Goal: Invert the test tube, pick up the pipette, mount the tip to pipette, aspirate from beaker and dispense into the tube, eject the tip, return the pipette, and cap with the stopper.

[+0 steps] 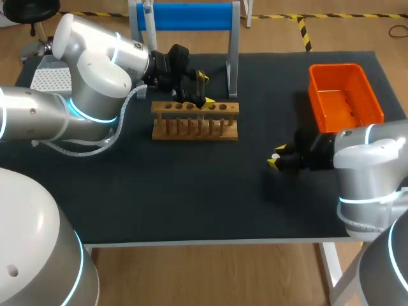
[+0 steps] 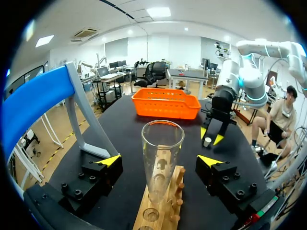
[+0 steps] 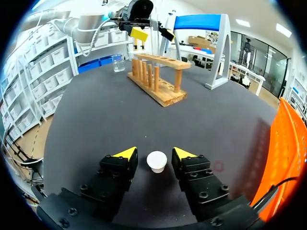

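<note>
- table point(image 1: 191, 204): dark top, carries all below.
- stand w/ blue bar point(image 1: 185, 16): far edge, behind rack.
- orange basket point(image 1: 336, 65): far right corner.
- wooden rack point(image 1: 194, 131): mid-table, in front of stand.
- left gripper point(image 2: 159, 160): over rack, fingers wide apart, not touching tube.
- right gripper point(image 3: 155, 152): low over table near basket, fingers apart, a gap each side of stopper.
- beaker point(image 3: 117, 62): clear, left of rack.
- test tube point(image 2: 163, 139): upright in rack hole, mouth up, betw. left fingers.
- stopper point(image 3: 157, 161): white, on table betw. right fingers.
</note>
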Controlling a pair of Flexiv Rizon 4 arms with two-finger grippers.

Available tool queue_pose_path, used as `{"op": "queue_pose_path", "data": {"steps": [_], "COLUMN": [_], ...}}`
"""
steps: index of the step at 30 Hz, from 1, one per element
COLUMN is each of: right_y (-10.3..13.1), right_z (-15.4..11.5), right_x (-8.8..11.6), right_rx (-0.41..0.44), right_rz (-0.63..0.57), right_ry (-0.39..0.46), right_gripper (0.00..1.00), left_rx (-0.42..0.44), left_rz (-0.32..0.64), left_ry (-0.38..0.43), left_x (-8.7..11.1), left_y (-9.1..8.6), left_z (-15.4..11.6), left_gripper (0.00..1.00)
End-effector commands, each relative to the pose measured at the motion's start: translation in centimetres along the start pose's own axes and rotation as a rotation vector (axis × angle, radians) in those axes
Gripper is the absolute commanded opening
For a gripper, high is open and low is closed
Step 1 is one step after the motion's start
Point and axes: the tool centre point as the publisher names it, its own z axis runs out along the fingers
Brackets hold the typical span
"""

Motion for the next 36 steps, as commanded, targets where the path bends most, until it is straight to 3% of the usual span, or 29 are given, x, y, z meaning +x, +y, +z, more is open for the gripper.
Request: {"op": "queue_pose_path", "data": {"steps": [1,28,33,36], "right_y": [-0.02,-0.19,-0.24,-0.26], "right_z": [0.09,0.14,0.16,0.17], "right_x": [-0.02,-0.12,-0.13,-0.14], "right_rx": [0.002,0.012,0.015,0.017], "right_rz": [0.000,0.003,0.005,0.006], "right_ry": [0.000,-0.002,-0.002,-0.002], "right_gripper": [0.45,0.33,0.20,0.05], "left_rx": [-0.002,-0.002,-0.002,-0.002], "left_rz": [0.000,0.000,0.000,0.000], "left_ry": [0.001,0.001,0.001,0.001], "left_x": [-0.05,-0.05,-0.05,-0.05], "left_y": [-0.03,-0.03,-0.03,-0.03], "left_z": [0.04,0.04,0.04,0.04], "left_gripper": [1.00,1.00,1.00,1.00]}}
